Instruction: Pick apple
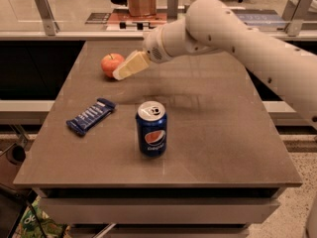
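The apple (110, 64) sits on the table (223, 133), at the far left part of the top; it is round and orange-red, and it rests on the brown top, not lifted at all. The gripper (119, 75) is just beside it, on its right side, with its pale tip low by the apple's near right edge; it may be touching the apple, but I cannot tell for sure; I also cannot tell if the gripper is spread apart or squeezed together, since it shows only as one pale wedge. The big white arm (223, 29) reaches in from the right, over the far part of the table; a blue soda can (151, 129) stands upright near the middle, well apart from the apple; a blue snack bar (90, 116) lies flat to the left of the can, nearer than the apple.

I think the task is about halfway; the reach to the apple looks nearly done; the grab is not sure yet, and the lift is not yet done; what is left is to grip the apple and raise it off the table, without bumping it so that it rolls away.
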### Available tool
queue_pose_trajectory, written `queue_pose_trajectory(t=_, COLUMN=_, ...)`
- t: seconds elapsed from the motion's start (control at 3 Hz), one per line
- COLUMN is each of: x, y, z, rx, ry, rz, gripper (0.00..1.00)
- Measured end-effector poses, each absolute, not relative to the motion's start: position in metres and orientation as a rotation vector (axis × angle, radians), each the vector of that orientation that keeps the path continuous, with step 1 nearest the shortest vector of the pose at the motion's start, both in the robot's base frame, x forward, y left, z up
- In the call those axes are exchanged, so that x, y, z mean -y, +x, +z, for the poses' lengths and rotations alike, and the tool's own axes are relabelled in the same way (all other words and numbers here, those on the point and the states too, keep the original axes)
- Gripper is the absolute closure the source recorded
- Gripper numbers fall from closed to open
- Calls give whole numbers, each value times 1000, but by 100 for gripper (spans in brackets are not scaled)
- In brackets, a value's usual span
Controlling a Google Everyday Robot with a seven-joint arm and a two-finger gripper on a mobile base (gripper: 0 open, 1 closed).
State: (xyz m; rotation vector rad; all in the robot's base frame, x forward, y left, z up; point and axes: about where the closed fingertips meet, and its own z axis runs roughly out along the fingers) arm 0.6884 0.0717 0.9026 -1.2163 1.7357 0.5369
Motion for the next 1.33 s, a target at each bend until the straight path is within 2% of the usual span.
queue_pose_trajectory(t=0.67, x=-121, y=717, z=871, rx=-1710, ry=-1189, rz=630, gripper=0)
queue_pose_trajectory(t=1.0, x=-146, y=720, z=856, rx=-1702, ry=-1202, rz=669, gripper=18)
queue_pose_trajectory(t=1.33, x=-147, y=719, z=856, rx=-1702, ry=-1204, rz=670, gripper=41)
